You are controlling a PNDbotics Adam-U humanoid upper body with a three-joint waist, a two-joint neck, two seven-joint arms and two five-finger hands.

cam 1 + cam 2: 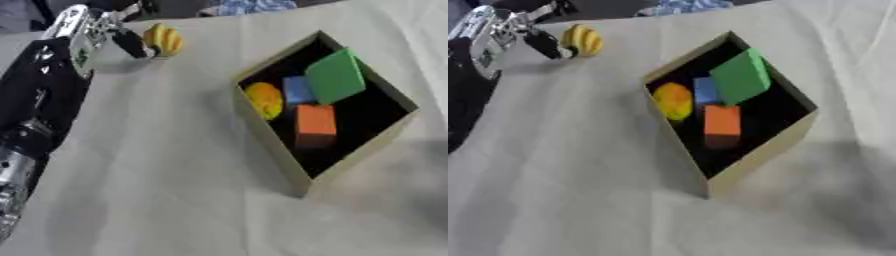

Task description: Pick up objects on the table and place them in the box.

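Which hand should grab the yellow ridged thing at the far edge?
Left. The left hand already reaches beside the yellow ridged object, fingers at it. No right hand shows in either view.

Left robot hand (118, 35) at the ridged yellow object (164, 40): fingers blurred, contact unclear. Blue block (297, 89) in the tan cardboard box (271, 145) partly hidden under the green block (334, 76).

Tan box (265, 131), black inside, holds a green block (334, 76), blue block (297, 90), orange block (315, 121) and yellow-orange ball (263, 99). A yellow ridged object (164, 39) sits on the off-white cloth (157, 165).
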